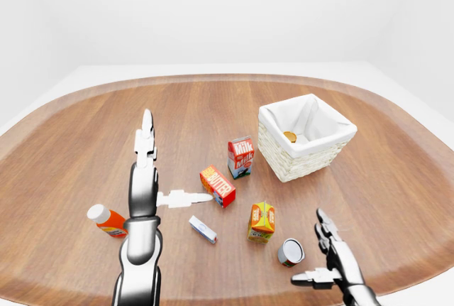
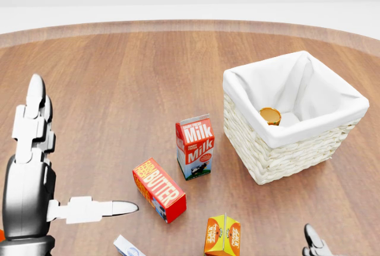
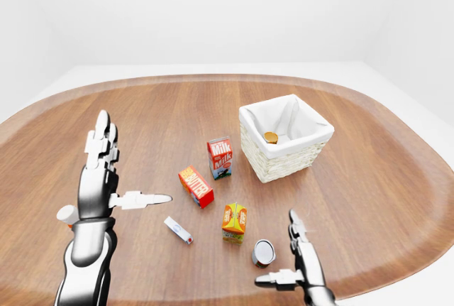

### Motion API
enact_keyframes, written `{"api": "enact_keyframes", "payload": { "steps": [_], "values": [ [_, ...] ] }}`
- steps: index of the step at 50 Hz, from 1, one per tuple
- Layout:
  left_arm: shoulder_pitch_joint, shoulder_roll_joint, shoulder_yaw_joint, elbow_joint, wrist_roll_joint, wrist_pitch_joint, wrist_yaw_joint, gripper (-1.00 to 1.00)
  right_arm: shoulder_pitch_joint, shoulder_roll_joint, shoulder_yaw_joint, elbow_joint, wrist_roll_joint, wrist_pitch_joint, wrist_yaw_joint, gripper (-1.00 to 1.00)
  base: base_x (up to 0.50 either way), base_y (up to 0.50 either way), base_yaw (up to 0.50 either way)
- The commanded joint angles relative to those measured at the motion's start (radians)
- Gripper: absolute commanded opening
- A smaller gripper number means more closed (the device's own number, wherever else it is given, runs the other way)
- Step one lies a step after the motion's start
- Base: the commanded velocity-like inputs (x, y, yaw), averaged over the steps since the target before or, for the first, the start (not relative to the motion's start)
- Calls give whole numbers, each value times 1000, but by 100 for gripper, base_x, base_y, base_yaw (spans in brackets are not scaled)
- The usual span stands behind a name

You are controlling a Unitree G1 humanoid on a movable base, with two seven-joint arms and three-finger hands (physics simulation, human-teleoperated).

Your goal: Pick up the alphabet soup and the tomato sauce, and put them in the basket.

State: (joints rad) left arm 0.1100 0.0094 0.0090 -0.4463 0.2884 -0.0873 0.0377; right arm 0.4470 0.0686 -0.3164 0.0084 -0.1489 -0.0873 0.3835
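Two cartons, milk (image 2: pixel 195 147) and butter (image 2: pixel 158 189), lie between basket (image 2: pixel 279 143) and the spread-fingered left robot hand (image 2: pixel 35 167); right robot hand (image 1: pixel 333 253) likewise spread.

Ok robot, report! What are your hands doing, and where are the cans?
Left hand open, empty, raised. Right hand open beside a can lying on the table. One can shows inside the basket. Orange carton stands beside the table can.

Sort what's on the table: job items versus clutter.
Job: can lying beside right hand; can inside basket; which soup or sauce, cannot tell.
Clutter: milk carton, butter box, juice carton, orange bottle, small white box.
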Motion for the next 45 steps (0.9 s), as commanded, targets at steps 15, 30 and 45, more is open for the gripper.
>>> {"api": "enact_keyframes", "payload": {
  "steps": [15,30,45],
  "values": [
    [2,0,1,-2,0,0,1,100,-9,-30,64,12,-59,0,-90,100,0,0,0],
    [2,0,1,-2,0,0,1,100,-22,-42,96,11,-90,0,-128,100,0,0,0],
    [2,0,1,-2,0,0,1,100,-25,-53,133,19,-117,0,-170,100,0,0,0]
  ]
}}
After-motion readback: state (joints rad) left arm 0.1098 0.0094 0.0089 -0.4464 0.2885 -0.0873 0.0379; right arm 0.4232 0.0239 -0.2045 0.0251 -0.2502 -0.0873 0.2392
